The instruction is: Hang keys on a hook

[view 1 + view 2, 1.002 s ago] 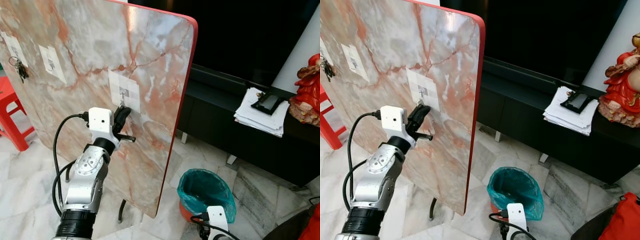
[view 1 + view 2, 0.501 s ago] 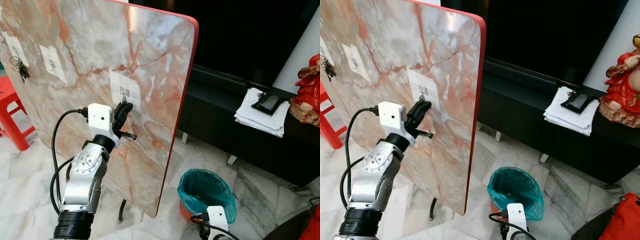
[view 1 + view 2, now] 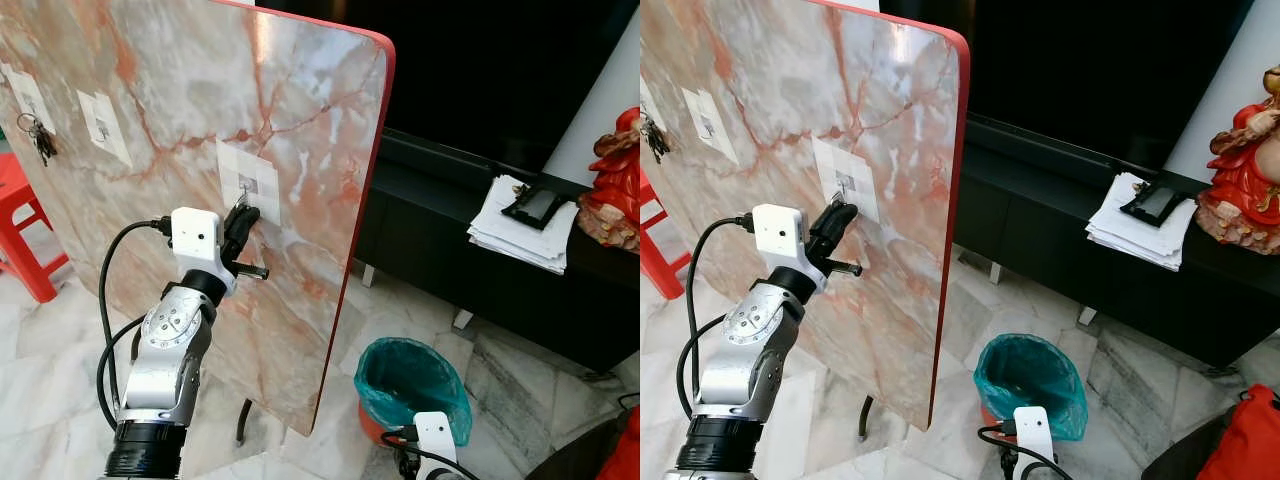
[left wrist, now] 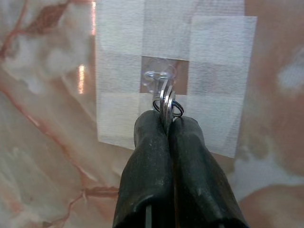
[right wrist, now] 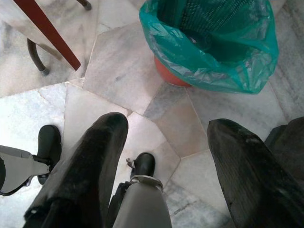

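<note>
Left pincer [image 4: 167, 124] raised slightly, clamped on key rings [image 4: 165, 102] at one clear hook [image 4: 159, 76]; three taped patches.

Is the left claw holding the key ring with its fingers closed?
Yes, in the left wrist view the left claw pinches the key ring between closed fingers, right at the clear hook.

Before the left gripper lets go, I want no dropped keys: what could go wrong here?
The left gripper pinches the key ring right at the clear hook; whether the ring is over the hook is unclear, so release may drop it. Pushing could peel the taped hook off the board.
</note>
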